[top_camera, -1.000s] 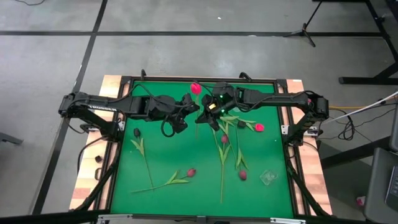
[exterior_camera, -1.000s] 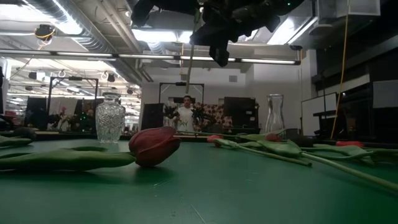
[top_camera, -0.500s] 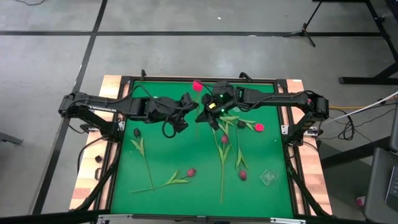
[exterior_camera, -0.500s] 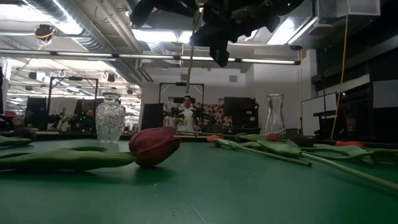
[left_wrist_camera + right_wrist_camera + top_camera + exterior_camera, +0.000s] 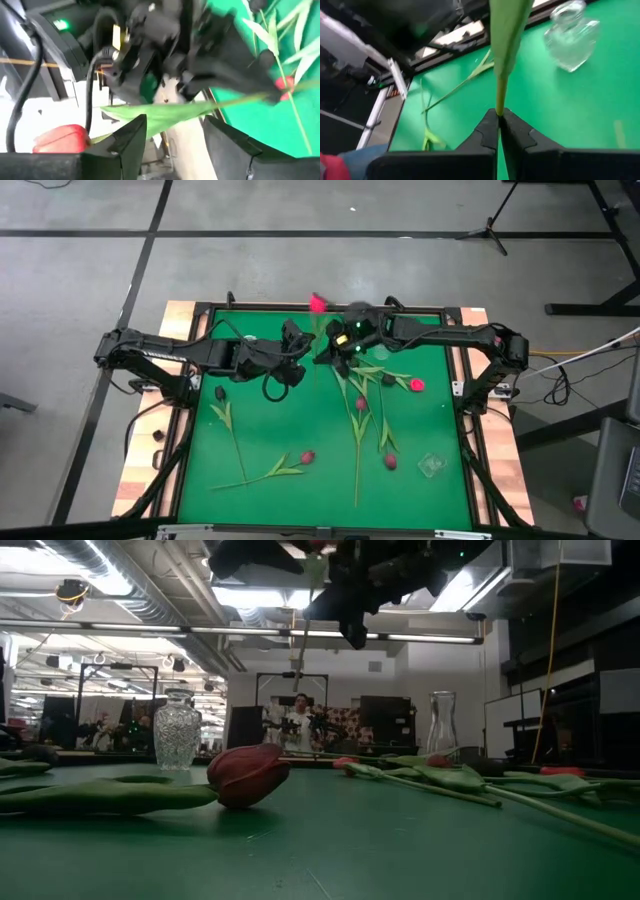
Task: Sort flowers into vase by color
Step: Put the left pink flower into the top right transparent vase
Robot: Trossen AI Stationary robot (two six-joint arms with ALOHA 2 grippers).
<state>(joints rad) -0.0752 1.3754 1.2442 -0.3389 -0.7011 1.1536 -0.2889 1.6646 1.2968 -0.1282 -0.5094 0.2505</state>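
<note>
We see a matt green felt-like table cover [image 5: 300, 430], a glossy cut-glass vase [image 5: 177, 730] (ribbed surface), and matt black plastic-looking fingers [image 5: 485, 131] beside the smooth stem [image 5: 502, 95].

So we see the left gripper [image 5: 297, 340] let go and open partway, sliding back off the stem. The pink tulip [image 5: 318, 303] now sits further toward the worktop's far edge than a second ago, pinched only by the right gripper [image 5: 335, 346].
</note>
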